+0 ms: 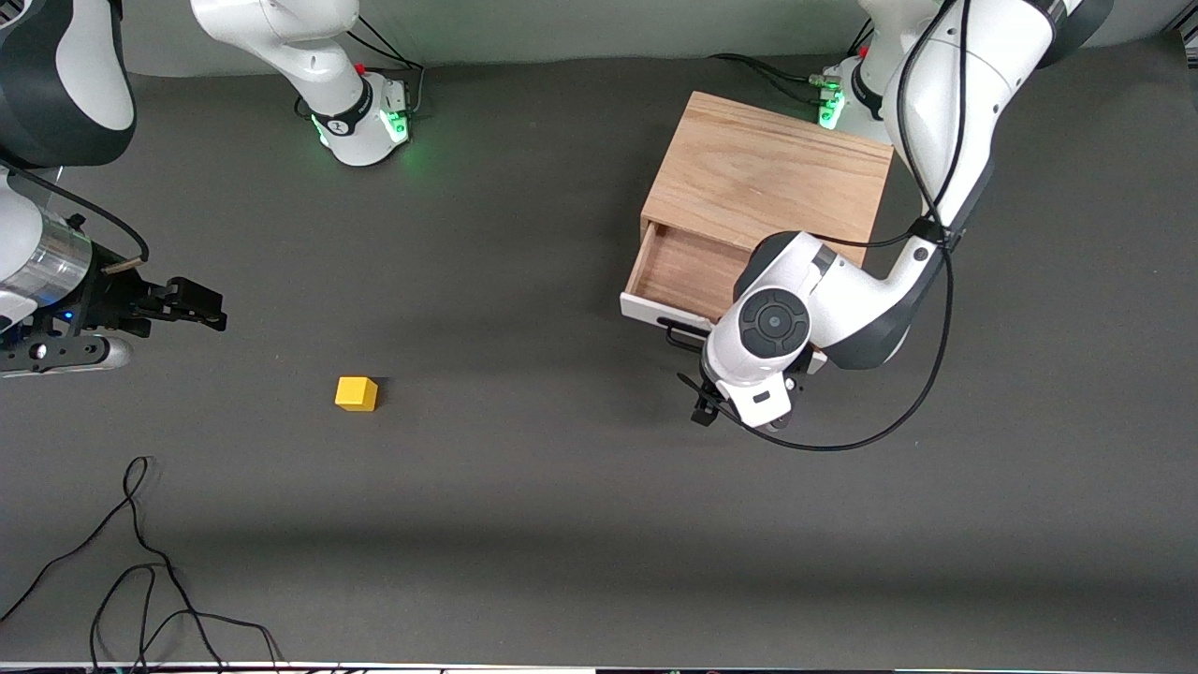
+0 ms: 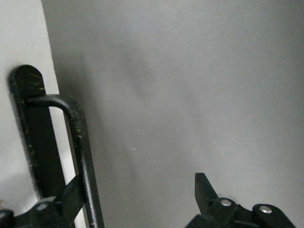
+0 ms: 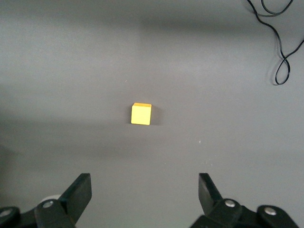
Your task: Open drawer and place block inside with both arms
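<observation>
Black left hand point(image 1: 739, 407) low in front of the drawer point(image 1: 688, 271), fingers point(image 2: 205, 191) spread, one just beside the bar handle point(image 2: 78, 152), not clamped on it. Drawer pulled partly out of the oak box point(image 1: 767, 178), wooden interior exposed. Right hand point(image 1: 192, 304) held above the bench point(image 1: 562, 524) at its own arm's end, fingers spread. Yellow block point(image 1: 357, 393) on the bench, near the right hand, somewhat toward the front camera; well apart from the drawer. Right arm judged the nearer for pickup.

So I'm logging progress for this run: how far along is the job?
Done: the drawer stands partly pulled out of the box, its wooden inside showing. In hand: the left gripper is open at the handle; the right gripper is open above the table. Left: the block sits untouched on the table, not yet picked up or placed inside.
</observation>
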`<action>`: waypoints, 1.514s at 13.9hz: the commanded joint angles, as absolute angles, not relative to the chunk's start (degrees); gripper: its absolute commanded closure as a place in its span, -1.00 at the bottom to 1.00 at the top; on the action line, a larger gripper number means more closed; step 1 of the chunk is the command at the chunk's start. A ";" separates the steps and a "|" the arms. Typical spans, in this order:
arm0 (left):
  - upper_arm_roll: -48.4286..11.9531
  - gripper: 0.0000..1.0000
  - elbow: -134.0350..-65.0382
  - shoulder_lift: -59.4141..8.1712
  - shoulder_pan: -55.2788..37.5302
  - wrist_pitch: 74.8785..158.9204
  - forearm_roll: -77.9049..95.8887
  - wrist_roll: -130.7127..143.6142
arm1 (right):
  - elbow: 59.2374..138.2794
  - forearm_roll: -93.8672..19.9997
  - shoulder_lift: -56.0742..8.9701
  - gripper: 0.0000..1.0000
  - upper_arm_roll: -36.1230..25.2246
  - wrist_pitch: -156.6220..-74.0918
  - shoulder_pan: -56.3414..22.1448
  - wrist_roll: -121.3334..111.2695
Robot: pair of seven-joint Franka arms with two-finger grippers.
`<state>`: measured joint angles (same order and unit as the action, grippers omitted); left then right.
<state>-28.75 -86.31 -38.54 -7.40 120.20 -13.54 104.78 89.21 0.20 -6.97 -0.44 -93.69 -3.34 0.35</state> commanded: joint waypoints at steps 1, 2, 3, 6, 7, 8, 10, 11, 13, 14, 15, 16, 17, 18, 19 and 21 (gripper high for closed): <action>-28.21 -1.00 -82.18 -41.13 -8.26 123.48 -15.56 105.12 | 88.15 -0.09 -7.47 -1.00 -0.53 -93.08 -3.78 1.85; -28.21 -1.00 -81.92 -41.13 -8.26 123.66 -15.56 105.12 | 88.07 -0.09 -7.47 -1.00 -0.53 -93.08 -3.69 1.76; -28.21 -1.00 -81.57 -41.13 -8.26 123.66 -15.56 105.03 | 88.15 -0.09 -7.47 -1.00 -0.53 -93.08 -3.69 1.84; -28.30 -1.00 -81.30 -39.82 -7.91 122.00 -15.64 104.85 | 88.07 -0.09 -7.47 -1.00 -0.53 -93.16 -3.69 1.76; -28.39 -1.00 -81.21 -38.68 -7.56 120.08 -15.56 104.77 | 88.15 -0.09 -7.47 -1.00 -0.53 -93.08 -3.78 1.76; -28.48 -1.00 -80.43 -37.89 -7.47 117.45 -15.38 104.68 | 88.15 -0.09 -7.47 -1.00 -0.53 -93.16 -3.69 1.76; -28.91 -1.00 -76.05 -36.92 -7.47 111.83 -15.21 104.50 | 88.24 -0.09 -7.47 -1.00 -0.53 -93.08 -3.69 1.76; -29.09 -1.00 -73.76 -36.48 -7.38 109.10 -15.21 104.41 | 88.24 -0.09 -7.47 -1.00 -0.53 -93.08 -3.69 1.76; -29.00 -1.00 -70.94 -34.38 -7.03 104.79 -15.21 103.63 | 88.33 -0.09 -7.47 -1.00 -0.53 -93.08 -3.69 1.76; -29.00 -1.00 -71.01 -32.45 -6.07 102.94 -14.94 100.58 | 88.33 -0.09 -7.47 -1.00 -0.53 -93.08 -3.69 1.76; -29.18 -1.00 -71.10 -30.87 -4.59 100.40 -13.90 95.76 | 88.33 -0.09 -7.47 -1.00 -0.53 -93.16 -3.69 1.67; -29.09 -1.00 -71.10 -29.37 -2.74 97.41 -11.62 91.10 | 88.33 -0.09 -7.47 -1.00 -0.53 -93.16 -3.69 1.67; -29.09 -1.00 -71.10 -27.35 -0.38 94.16 -9.34 85.83 | 88.42 -0.09 -7.47 -1.00 -0.53 -93.16 -3.69 1.67; -29.09 -1.00 -71.19 -25.33 2.43 90.65 -6.88 79.95 | 88.42 -0.09 -7.47 -1.00 -0.53 -93.16 -3.69 1.67; -29.09 -1.00 -71.19 -23.75 5.07 87.31 -4.85 74.50 | 88.50 0.09 -7.47 -1.00 -0.53 -93.16 -3.69 1.58; -29.00 -1.00 -71.28 -20.58 9.65 81.68 -3.34 63.69 | 88.51 0.09 -7.47 -1.00 -0.53 -93.16 -3.69 1.49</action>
<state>-28.75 -69.84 -24.50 5.74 85.93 -5.51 73.16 89.22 0.19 -7.15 -0.43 -93.56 -3.35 0.36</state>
